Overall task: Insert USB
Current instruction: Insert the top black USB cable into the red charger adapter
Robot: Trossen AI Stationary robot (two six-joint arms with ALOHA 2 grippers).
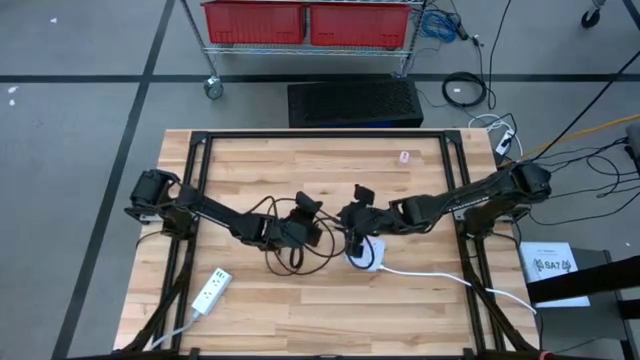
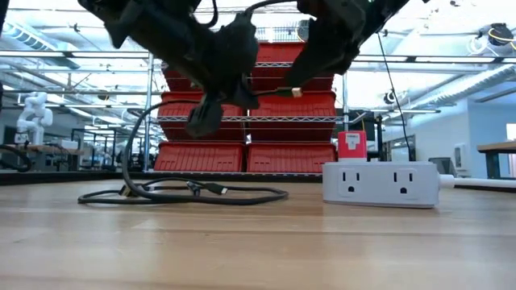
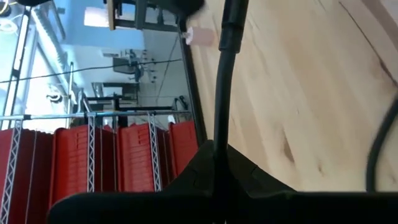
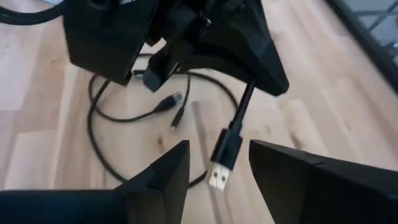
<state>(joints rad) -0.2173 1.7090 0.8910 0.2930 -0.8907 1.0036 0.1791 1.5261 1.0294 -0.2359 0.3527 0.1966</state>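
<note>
The left gripper (image 4: 186, 37), jaws clenched on the limp, light USB cable (image 4: 239, 115), dangles its rigid plug (image 4: 221, 165) between the right gripper's (image 4: 217, 174) released jaws; grasp the plug housing.

light: bright, even overhead | glare: windows, low view | blur: left wrist foreground | shadows: soft

We could not identify the small pink object (image 1: 404, 157) on the wooden table (image 1: 300, 320); both dark arms were cropped in the low view.
</note>
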